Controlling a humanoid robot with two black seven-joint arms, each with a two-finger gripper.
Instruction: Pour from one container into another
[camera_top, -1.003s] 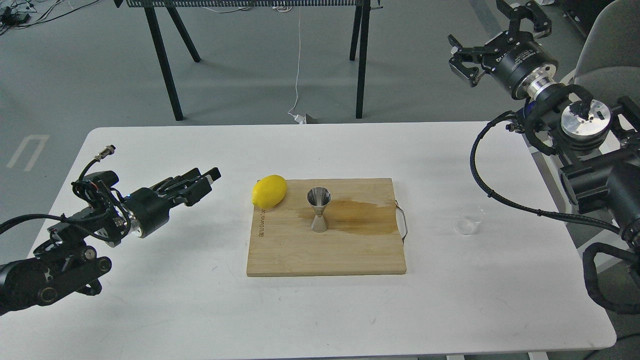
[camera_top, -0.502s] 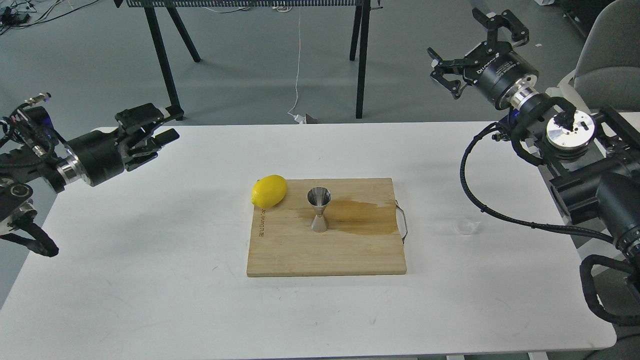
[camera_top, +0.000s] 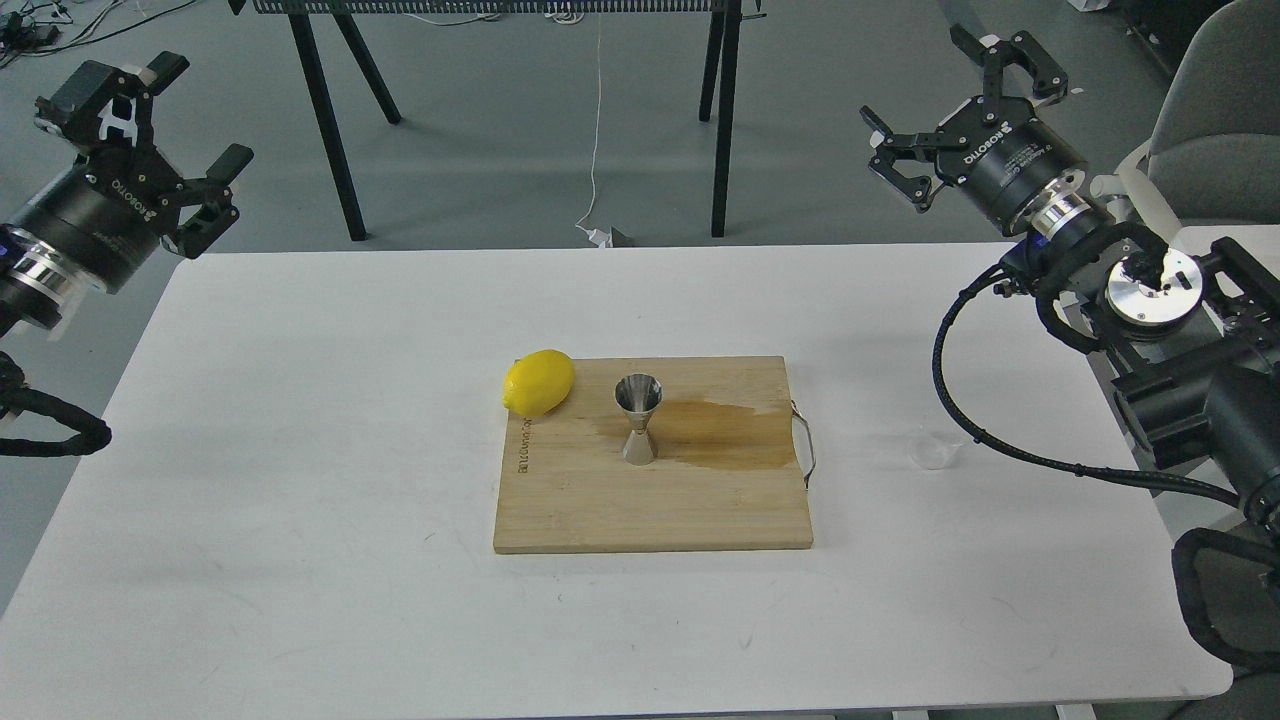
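The steel jigger (camera_top: 637, 419) stands upright in the middle of a wooden cutting board (camera_top: 650, 500). The clear glass cup (camera_top: 932, 452) sits on the white table right of the board and is hard to make out. My left gripper (camera_top: 150, 125) hangs open at the far left, above the table's back corner, far from both. My right gripper (camera_top: 955, 95) is open at the upper right, high behind the table's back edge, well above the cup. Nothing is held in either.
A yellow lemon (camera_top: 539, 382) rests at the board's back left corner. A dark wet stain (camera_top: 725, 432) spreads over the board right of the jigger. The board has a metal handle (camera_top: 805, 450) on its right side. Black table legs and a grey chair (camera_top: 1220, 120) stand behind.
My left arm has swung up and back to the far left, and its gripper has opened. My right gripper has shifted slightly and stays open. Jigger, cup and lemon have not moved.
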